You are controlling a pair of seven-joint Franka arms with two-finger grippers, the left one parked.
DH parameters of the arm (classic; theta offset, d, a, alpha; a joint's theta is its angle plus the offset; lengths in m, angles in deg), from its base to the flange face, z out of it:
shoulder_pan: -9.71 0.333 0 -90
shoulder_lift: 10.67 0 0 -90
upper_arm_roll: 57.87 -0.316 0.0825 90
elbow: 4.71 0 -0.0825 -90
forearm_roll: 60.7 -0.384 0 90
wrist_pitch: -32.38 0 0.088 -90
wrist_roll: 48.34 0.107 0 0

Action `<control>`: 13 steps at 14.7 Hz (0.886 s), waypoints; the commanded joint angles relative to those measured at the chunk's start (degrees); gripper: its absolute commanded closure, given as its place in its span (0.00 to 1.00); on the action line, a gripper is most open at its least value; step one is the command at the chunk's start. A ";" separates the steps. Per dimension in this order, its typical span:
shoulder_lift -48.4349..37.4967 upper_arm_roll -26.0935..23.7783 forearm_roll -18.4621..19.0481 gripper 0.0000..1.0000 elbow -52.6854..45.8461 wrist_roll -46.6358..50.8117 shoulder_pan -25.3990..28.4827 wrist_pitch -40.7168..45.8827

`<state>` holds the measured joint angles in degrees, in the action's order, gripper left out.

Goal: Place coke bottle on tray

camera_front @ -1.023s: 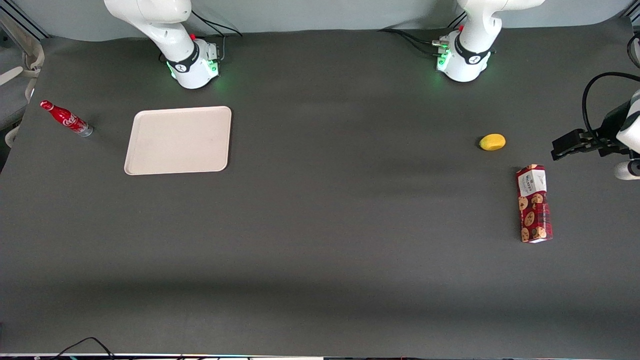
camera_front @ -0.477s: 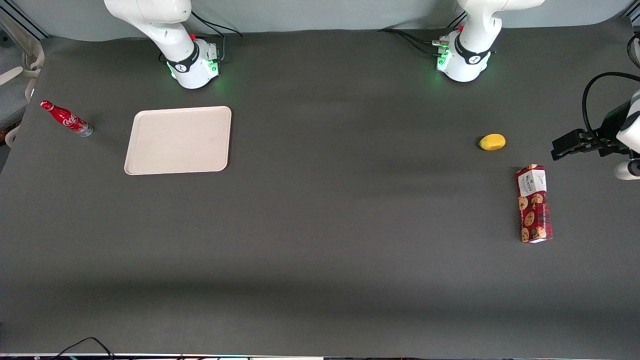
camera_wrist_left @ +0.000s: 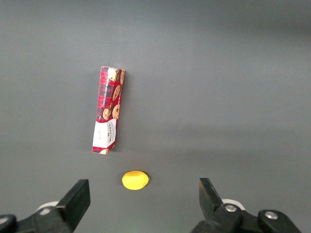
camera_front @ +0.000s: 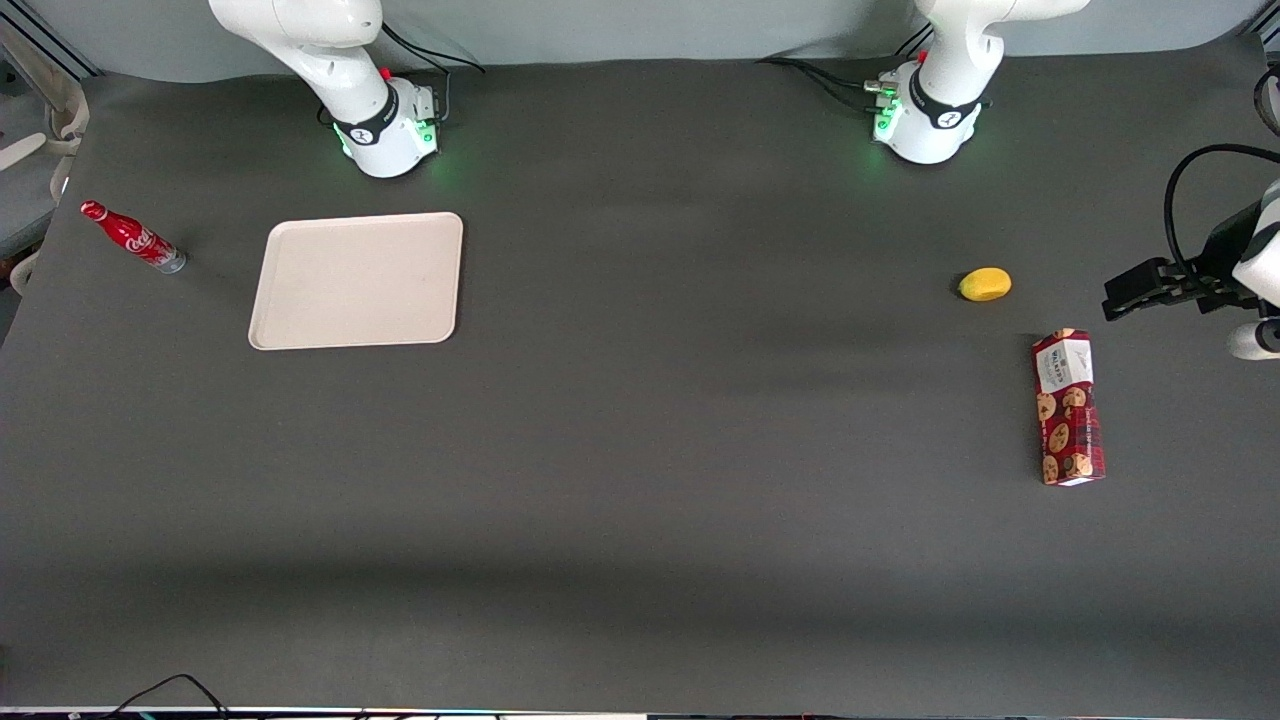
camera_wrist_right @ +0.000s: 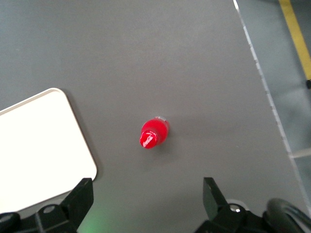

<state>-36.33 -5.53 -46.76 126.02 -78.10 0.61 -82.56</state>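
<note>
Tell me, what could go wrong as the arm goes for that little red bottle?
1. The coke bottle stands upright, slim and alone, so a glancing touch from the open gripper hovering above it could tip it and send it rolling.
2. It stands close to the table's edge at the working arm's end, so a roll might carry it off.
3. The tray has a low raised rim; a bottle carried too low could catch on it.

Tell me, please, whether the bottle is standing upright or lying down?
Upright. The open gripper, high above the bottle, looks down on its cap; the front view shows it standing on its silvery base beside the tray.
</note>
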 commanded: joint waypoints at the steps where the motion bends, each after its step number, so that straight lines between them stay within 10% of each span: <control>1: -2.55 3.45 1.70 0.00 10.04 1.11 0.31 -10.71; 13: 12.48 3.82 -2.16 0.00 11.74 0.58 2.60 -22.00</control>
<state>-26.50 -1.84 -47.11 138.14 -78.07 2.76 -103.06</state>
